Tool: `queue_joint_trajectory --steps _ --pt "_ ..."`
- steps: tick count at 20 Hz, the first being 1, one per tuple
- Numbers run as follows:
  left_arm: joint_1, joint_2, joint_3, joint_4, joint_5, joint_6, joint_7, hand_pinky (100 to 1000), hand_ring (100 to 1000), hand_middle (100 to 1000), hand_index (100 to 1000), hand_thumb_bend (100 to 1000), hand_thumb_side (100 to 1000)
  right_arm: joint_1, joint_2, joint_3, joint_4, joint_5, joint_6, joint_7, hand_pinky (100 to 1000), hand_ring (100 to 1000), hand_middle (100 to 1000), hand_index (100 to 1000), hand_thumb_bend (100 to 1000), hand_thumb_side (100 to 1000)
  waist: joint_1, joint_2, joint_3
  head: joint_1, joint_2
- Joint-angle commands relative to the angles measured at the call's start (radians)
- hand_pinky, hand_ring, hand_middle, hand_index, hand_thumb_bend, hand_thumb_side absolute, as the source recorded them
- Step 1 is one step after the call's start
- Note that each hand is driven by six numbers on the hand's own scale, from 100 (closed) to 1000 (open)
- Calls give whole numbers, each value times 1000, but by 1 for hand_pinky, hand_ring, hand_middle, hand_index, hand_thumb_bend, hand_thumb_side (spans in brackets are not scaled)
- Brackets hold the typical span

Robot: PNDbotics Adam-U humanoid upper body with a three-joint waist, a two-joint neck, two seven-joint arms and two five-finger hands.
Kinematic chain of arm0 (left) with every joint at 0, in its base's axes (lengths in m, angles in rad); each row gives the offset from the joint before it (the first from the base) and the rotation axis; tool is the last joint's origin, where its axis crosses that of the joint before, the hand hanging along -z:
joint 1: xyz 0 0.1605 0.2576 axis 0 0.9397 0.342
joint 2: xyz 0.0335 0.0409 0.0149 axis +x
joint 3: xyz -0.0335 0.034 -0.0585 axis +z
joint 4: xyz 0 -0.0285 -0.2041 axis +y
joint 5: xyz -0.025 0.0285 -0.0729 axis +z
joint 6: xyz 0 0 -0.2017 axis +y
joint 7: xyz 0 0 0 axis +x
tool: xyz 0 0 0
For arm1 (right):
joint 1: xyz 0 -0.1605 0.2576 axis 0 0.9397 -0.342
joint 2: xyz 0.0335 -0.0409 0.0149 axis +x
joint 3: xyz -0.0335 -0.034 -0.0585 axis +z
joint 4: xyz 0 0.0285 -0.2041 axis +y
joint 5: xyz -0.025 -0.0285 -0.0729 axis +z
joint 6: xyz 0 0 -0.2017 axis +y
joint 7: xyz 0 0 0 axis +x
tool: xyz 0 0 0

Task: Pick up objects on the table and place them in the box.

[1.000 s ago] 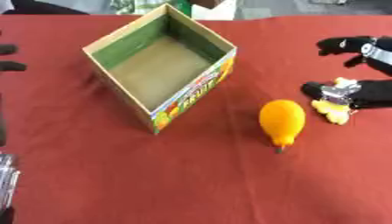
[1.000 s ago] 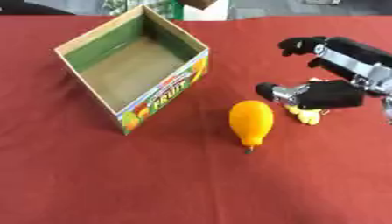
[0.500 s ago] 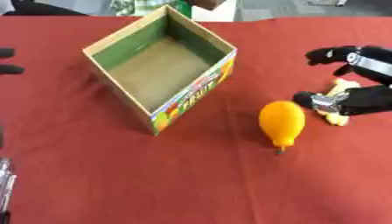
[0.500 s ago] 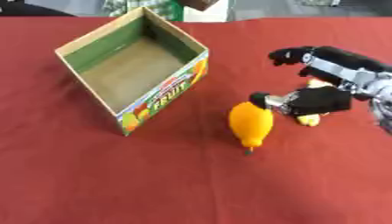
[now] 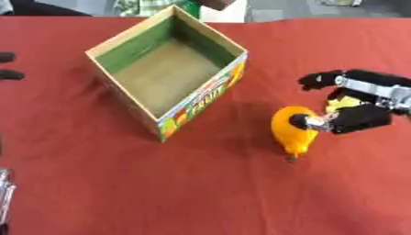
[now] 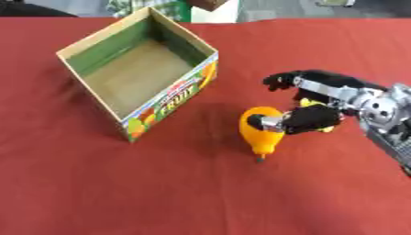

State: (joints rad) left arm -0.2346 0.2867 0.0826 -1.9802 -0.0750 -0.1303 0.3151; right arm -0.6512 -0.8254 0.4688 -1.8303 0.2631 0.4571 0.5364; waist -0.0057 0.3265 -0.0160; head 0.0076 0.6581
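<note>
An open cardboard fruit box [image 5: 233, 57] with green inner walls stands on the red table, left of centre, and holds nothing. An orange pear-shaped fruit [image 5: 291, 136] lies to its right, stem end toward me. My right hand [image 6: 317, 118] comes in from the right, its thumb above the fruit and its fingers spread above and apart from it. A small yellow thing [image 5: 343, 103] shows under that hand, mostly hidden. At the left edge only dark fingertips [image 5: 9, 73] of my left hand show.
The red cloth [image 5: 201, 193] covers the whole table. A metal part [image 5: 5, 193] shows at the lower left edge. People stand beyond the far edge.
My right hand has moved left from beside the yellow thing until its thumb is above the orange fruit. The fruit and box have stayed put.
</note>
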Motion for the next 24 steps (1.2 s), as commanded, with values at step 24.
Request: queue_joint_trajectory --steps 24 --pt "1 -2 -5 -20 8 3 -23 549 664 694 764 100 686 -8 23 31 97 110 -77 -4 786 877 586 747 100 391 1 -7 -1 -1 -3"
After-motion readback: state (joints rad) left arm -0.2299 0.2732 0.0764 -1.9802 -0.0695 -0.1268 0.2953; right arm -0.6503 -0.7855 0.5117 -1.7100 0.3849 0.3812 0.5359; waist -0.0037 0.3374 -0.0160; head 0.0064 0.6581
